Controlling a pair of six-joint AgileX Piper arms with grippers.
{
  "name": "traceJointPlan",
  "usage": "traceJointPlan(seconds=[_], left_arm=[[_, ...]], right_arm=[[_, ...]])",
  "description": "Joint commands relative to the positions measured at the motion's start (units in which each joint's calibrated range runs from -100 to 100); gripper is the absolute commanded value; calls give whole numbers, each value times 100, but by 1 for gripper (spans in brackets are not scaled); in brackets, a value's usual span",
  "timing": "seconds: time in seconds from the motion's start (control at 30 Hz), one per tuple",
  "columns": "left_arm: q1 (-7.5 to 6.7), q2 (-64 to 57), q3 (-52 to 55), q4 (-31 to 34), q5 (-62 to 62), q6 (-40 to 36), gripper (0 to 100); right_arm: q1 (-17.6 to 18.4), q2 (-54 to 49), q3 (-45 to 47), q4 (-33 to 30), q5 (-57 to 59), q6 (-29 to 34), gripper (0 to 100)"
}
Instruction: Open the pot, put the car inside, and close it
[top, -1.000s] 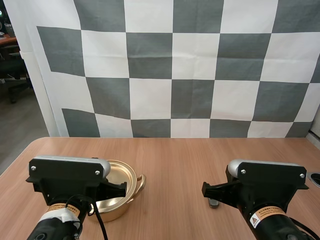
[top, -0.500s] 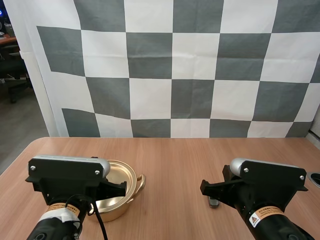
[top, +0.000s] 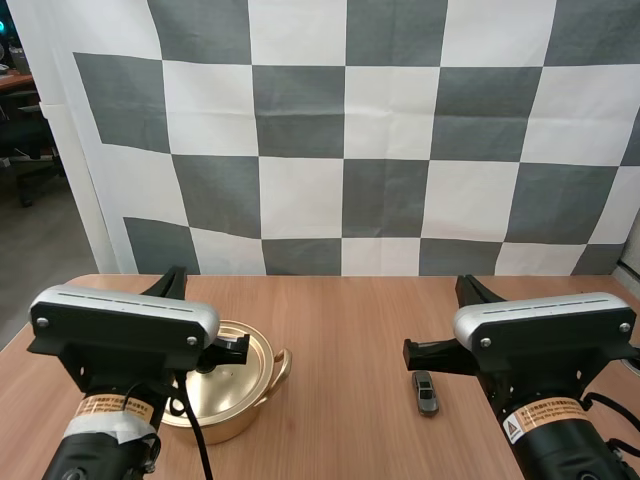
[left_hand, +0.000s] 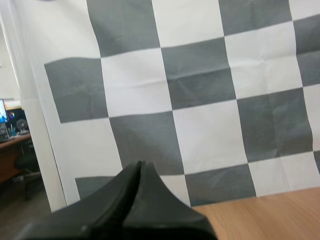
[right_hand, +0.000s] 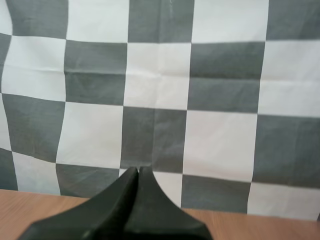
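Observation:
A gold pot (top: 240, 385) with its lid on sits on the wooden table at the left, partly hidden behind my left arm. A small grey toy car (top: 427, 391) lies on the table right of centre, just below my right gripper's black fingers. My left gripper (left_hand: 140, 167) is shut, its fingers together as one dark wedge raised toward the backdrop; in the high view its tip (top: 238, 348) shows against the table's far edge. My right gripper (right_hand: 138, 172) is likewise shut on nothing, its tip (top: 410, 353) above and right of the car.
The wooden table (top: 345, 330) stretches bare between the pot and the car and toward the far edge. A round dark fitting (top: 632, 353) sits at the table's right edge.
Both arms have lifted and tilted upward, so their housings sit higher. The car, half hidden under the right gripper before, now lies in plain sight. The pot has not moved.

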Motion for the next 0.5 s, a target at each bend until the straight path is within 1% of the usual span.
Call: traceJointPlan(seconds=[0.0,0.03,0.1,0.13,0.2,0.3,0.37,0.47], left_arm=[[0,0,-169,-2,-1666,183,0],[0,0,-331,-14,-960,193,0],[0,0,-743,-233,1045,35,0],[0,0,-977,-307,1857,-35,0],[0,129,-1461,-478,3565,-66,0],[0,397,-2028,-612,4754,-66,0],[0,598,-2365,-612,5389,-66,0],[0,1002,-2868,-629,6665,-111,0]], right_arm=[[-1,0,0,-2129,-634,22,0],[6,0,0,-1995,-742,37,0],[21,0,0,-1658,-781,37,0],[21,0,0,-1580,-605,37,0],[21,0,0,-1422,108,37,0],[21,0,0,-1252,1106,37,0],[21,0,0,-1153,1147,37,0],[21,55,0,-1114,1164,37,0]])
